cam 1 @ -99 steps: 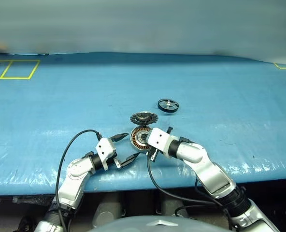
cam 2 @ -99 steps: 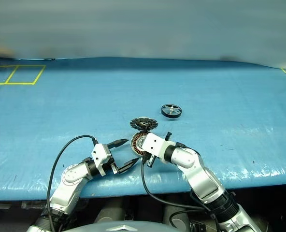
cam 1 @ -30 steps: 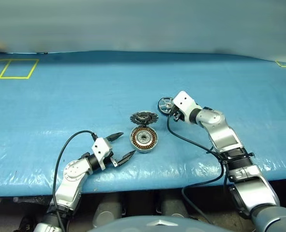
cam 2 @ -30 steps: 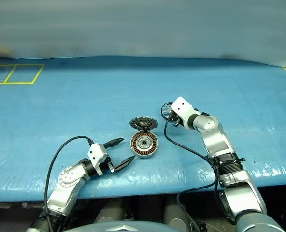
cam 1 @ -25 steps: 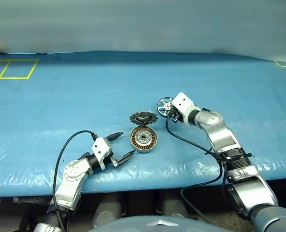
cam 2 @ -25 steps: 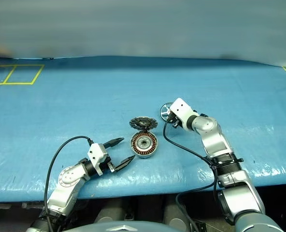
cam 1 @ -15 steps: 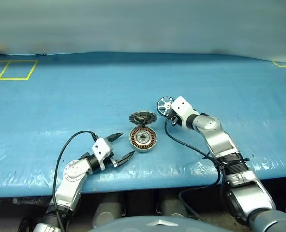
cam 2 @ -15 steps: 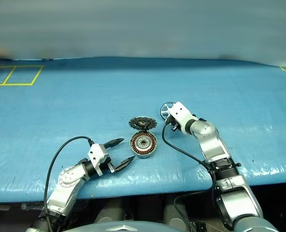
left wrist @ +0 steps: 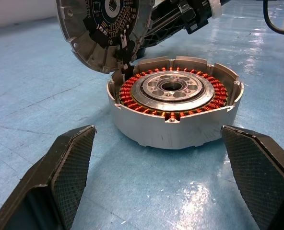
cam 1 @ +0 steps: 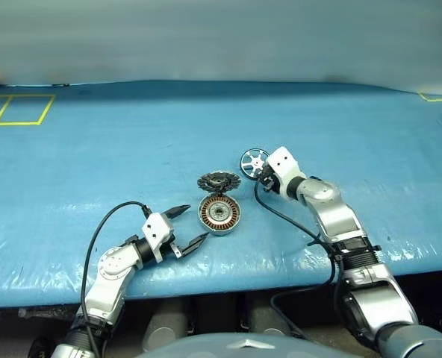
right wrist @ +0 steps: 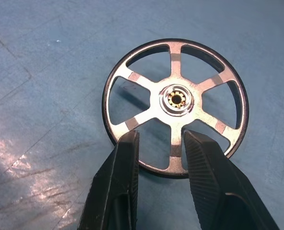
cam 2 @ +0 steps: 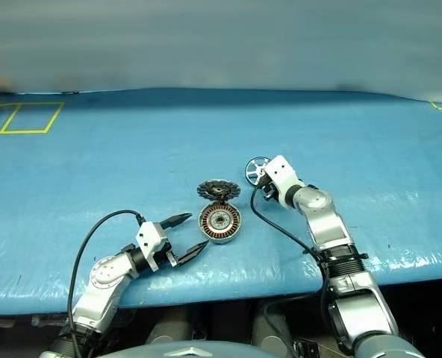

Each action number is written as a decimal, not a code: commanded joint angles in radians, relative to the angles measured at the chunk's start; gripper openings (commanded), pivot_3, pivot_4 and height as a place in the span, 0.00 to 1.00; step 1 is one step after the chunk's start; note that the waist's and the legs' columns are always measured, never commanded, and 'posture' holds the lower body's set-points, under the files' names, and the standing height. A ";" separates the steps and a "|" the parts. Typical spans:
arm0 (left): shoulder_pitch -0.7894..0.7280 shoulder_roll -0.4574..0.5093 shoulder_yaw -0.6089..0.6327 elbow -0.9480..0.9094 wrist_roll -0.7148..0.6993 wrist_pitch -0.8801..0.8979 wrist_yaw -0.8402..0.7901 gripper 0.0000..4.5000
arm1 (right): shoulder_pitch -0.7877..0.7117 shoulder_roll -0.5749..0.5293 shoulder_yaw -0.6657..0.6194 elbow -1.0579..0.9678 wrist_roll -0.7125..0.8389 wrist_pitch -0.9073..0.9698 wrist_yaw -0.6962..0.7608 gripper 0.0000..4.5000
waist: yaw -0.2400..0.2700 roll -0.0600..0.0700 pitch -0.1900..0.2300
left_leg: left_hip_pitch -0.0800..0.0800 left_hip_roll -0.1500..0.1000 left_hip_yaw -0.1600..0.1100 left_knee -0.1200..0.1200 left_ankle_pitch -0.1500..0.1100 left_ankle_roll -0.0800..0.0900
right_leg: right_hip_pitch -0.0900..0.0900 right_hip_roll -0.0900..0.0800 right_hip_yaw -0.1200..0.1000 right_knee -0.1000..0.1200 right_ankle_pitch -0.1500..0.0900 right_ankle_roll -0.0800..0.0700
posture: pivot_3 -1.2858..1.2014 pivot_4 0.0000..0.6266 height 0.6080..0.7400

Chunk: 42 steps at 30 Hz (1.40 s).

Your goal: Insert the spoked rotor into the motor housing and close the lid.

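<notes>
A: Step in hand? Rotor pickup: the spoked rotor point(right wrist: 175, 101) is straddled at one spoke by the right end effector's part-open fingers, resting on the bench point(cam 1: 94, 149).

B: Left end effector point(left wrist: 163, 158) is held open beside the motor housing point(cam 1: 219, 213). Transfer and alignment over the hub are judged next.

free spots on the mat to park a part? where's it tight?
Bare blue mat spans the stretch from the yellow tape squares to the lid, and the right side beyond the right gripper. Crowded: centre front, where lid, motor housing, spoked rotor and the open left gripper cluster.
</notes>
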 commanded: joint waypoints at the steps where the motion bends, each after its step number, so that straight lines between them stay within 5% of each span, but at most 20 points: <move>1: 0.004 0.000 0.005 -0.037 -0.002 -0.022 0.002 1.00 | -0.025 -0.004 -0.021 0.017 0.007 0.013 -0.013 0.34 | -0.001 0.000 0.000 | 0.000 0.000 0.000 0.000 0.000 0.000 | 0.000 0.000 0.000 0.000 0.000 0.000 | 0.52 0.24 1.00; 7: 0.005 -0.001 0.006 -0.038 -0.001 -0.023 0.005 1.00 | -0.025 -0.010 -0.008 0.033 -0.010 0.030 -0.038 0.01 | -0.001 0.000 0.000 | 0.000 0.000 0.000 0.000 0.000 0.000 | 0.000 0.000 0.000 0.000 0.000 0.000 | 0.52 0.24 1.00; 14: -0.002 -0.004 0.000 -0.030 0.001 -0.026 0.000 1.00 | 0.029 0.004 -0.033 -0.056 -0.002 0.058 -0.095 0.01 | 0.000 0.000 0.000 | 0.000 0.000 0.000 0.000 0.000 0.000 | 0.000 0.000 0.000 0.000 0.000 0.000 | 0.52 0.24 1.00; 22: -0.003 -0.011 -0.003 -0.019 -0.005 -0.030 -0.010 1.00 | 0.284 0.122 -0.244 -0.489 0.145 0.159 -0.241 0.01 | 0.009 0.001 0.000 | -0.003 0.000 0.000 -0.001 0.000 0.000 | 0.000 0.000 0.000 0.000 0.002 0.003 | 0.52 0.24 1.00; 28: -0.013 -0.011 -0.008 -0.009 -0.024 -0.019 -0.046 1.00 | 0.487 0.165 -0.335 -0.747 0.338 0.247 -0.192 0.01 | 0.009 0.001 0.001 | -0.001 0.001 0.000 -0.001 0.000 0.000 | -0.001 0.000 0.000 0.000 -0.003 0.004 | 0.52 0.24 1.00; 34: -0.038 -0.015 -0.006 0.010 -0.033 -0.009 -0.075 1.00 | 0.674 0.151 -0.426 -0.808 0.668 0.300 0.008 0.01 | 0.011 0.002 0.001 | 0.000 0.001 -0.001 0.000 -0.001 0.000 | -0.001 -0.001 0.000 -0.001 -0.003 0.006 | 0.52 0.24 1.00; 42: -0.044 -0.014 -0.003 0.021 -0.036 -0.006 -0.087 1.00 | 0.742 0.087 -0.298 -0.841 0.774 0.282 0.122 0.01 | 0.004 0.002 0.001 | 0.001 0.001 -0.001 0.000 -0.001 0.000 | -0.001 -0.001 0.001 -0.001 -0.004 0.005 | 0.52 0.24 1.00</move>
